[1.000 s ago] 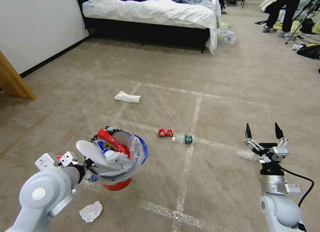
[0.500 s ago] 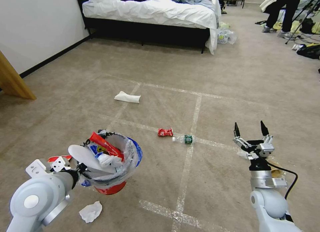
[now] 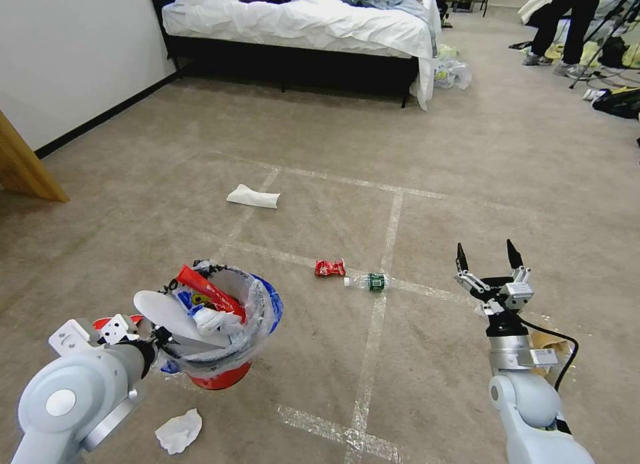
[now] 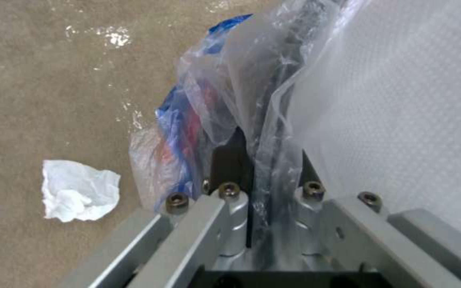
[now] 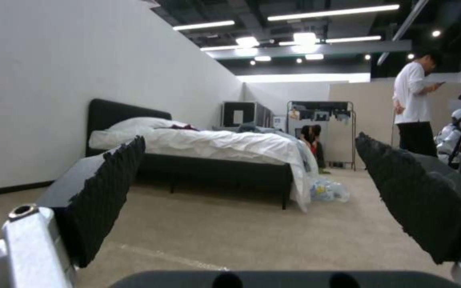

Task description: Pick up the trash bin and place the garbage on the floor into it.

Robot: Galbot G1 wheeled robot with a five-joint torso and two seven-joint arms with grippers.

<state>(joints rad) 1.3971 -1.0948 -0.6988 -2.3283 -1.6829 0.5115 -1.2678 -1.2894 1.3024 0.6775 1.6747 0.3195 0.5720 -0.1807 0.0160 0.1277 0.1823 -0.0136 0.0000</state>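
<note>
We log one round red trash bin (image 3: 223, 377), its crinkly bag rim pinched in our left gripper (image 4: 257, 160); beyond our right gripper's (image 3: 487, 259) wide-spread, empty fingers, one bottle (image 3: 368, 282) and one wrapper (image 3: 330, 268).

Trash bin (image 3: 223, 377) base partly hidden by its bag, bottle (image 3: 369, 282) label unreadable, bed (image 3: 300, 24) cut off at top edge

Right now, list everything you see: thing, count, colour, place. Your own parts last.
trash bin: one, red, clear bag, off the floor, near left
slipper: one, white, in the trash bin
snack wrapper: one, red, floor centre
bottle: one, clear, green label, beside the wrapper
crumpled paper: one, white, floor below the bin
floor: beige carpet, tape lines
bed: one, white bedding, far end
left claw: shut on the bin's rim
right claw: open, empty, near right
</note>
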